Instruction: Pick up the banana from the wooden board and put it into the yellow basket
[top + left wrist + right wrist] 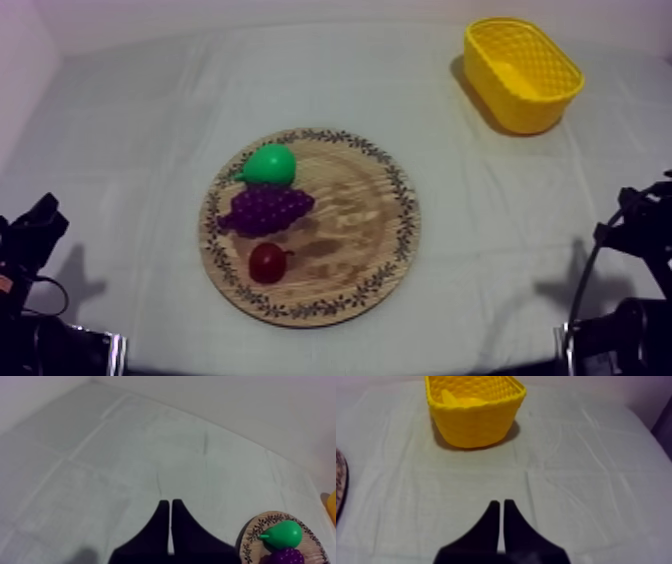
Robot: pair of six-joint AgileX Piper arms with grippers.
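You'll find no banana on the wooden board [350,220]. A curved yellow shape inside the yellow basket [481,426], well apart from the board, looks like the banana [455,398]. It is probably light, stiff and smooth, best gripped across its middle. On the board lie a pear [270,165], grapes [265,208] close against it, and a small red fruit [267,262] just beside them. The left end effector [170,503] and right end effector [501,503] are both closed on nothing over the tabletop [480,260], and nothing blocks the basket.
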